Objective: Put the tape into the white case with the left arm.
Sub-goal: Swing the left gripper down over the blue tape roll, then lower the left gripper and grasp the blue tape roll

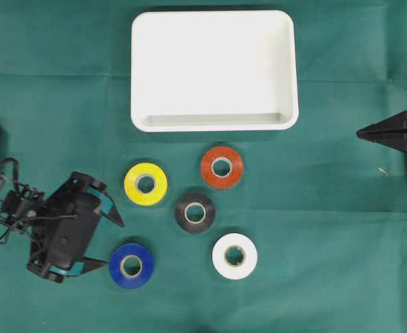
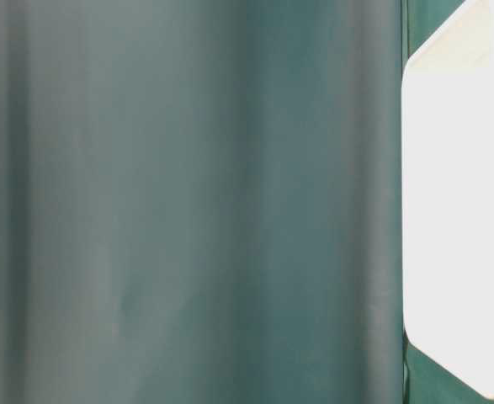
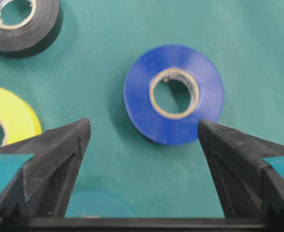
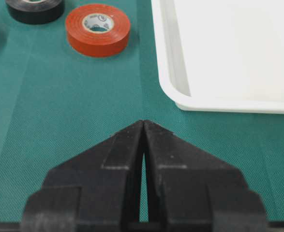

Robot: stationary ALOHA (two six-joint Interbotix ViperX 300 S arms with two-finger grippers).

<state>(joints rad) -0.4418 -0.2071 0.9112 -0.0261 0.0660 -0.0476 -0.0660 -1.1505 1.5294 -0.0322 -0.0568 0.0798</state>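
Several tape rolls lie flat on the green cloth: yellow [image 1: 145, 171], red [image 1: 222, 152], black [image 1: 195, 198], white [image 1: 234, 270] and blue [image 1: 132, 279]. The white case [image 1: 214, 69] sits empty at the back. My left gripper [image 1: 116, 244] is open at the lower left, its tips pointing at the blue tape. In the left wrist view the blue tape [image 3: 137, 96] lies just ahead of the open left gripper [image 3: 144, 126], nearer the right finger, with nothing held. My right gripper [image 1: 360, 132] rests shut at the right edge, its shut tips [image 4: 144, 122] empty.
The left wrist view also shows the black tape [image 3: 45, 24] and yellow tape [image 3: 16, 116] at its left. The right wrist view shows the red tape [image 4: 79, 34], black tape [image 4: 35, 12] and the case rim [image 4: 171, 72]. The table-level view shows only blurred cloth and the case [image 2: 457, 210].
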